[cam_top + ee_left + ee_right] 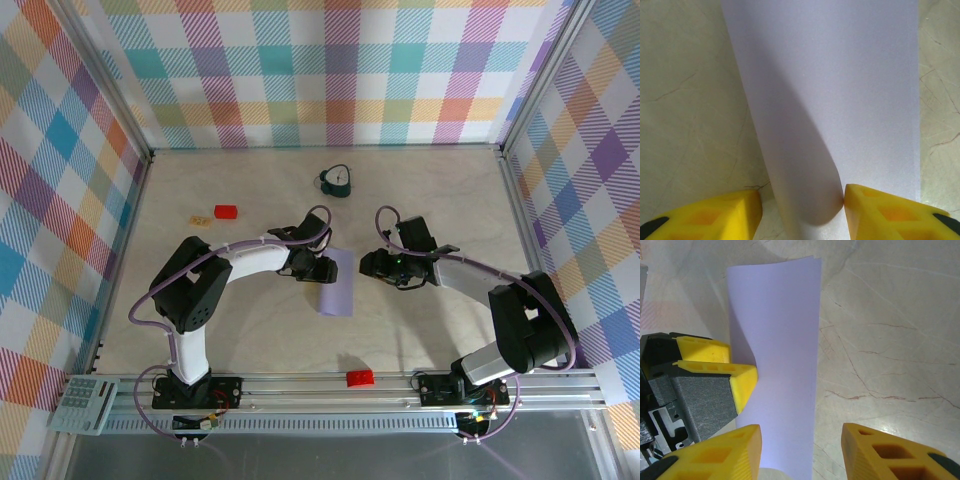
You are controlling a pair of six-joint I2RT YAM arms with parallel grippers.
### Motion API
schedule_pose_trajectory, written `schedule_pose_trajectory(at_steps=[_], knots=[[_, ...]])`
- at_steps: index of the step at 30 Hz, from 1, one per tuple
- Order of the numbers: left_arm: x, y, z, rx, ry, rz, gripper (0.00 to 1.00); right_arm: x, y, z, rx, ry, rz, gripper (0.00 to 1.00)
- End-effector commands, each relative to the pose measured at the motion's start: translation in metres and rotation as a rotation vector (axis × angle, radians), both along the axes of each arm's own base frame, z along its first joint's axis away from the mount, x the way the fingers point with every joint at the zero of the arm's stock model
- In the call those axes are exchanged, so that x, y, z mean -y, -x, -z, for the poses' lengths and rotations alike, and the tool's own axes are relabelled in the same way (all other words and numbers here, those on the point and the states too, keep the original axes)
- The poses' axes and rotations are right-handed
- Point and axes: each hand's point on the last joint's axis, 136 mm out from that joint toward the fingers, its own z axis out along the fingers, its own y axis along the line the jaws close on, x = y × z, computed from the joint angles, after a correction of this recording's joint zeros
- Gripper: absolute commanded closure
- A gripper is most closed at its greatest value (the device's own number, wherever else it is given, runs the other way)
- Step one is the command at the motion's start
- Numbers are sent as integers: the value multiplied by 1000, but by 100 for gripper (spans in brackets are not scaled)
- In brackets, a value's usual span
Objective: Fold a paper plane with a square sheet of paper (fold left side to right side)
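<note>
Near the table's middle the square sheet of paper lies doubled, its fold rounded. Our left gripper straddles that bulge half-open; our right gripper hovers open, empty. We should crease it flat.

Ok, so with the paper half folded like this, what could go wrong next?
1. The fold in the sheet of paper is a rounded loop between the open fingers of the left gripper, not a crease; it may spring back open.
2. In the right wrist view the far edges look slightly offset, so pressing now could set a crooked crease.
</note>
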Motion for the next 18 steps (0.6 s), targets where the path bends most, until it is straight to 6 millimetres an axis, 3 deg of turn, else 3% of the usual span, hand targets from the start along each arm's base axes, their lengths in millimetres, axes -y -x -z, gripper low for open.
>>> schedule_pose_trajectory(at_steps=[1,18], knots=[[-9,24,53,-96,-87,15,49,-2,4,-3,9,-22,-11,54],[-6,27,57,-114,-94,16,46,-4,5,-1,3,-31,-13,54]])
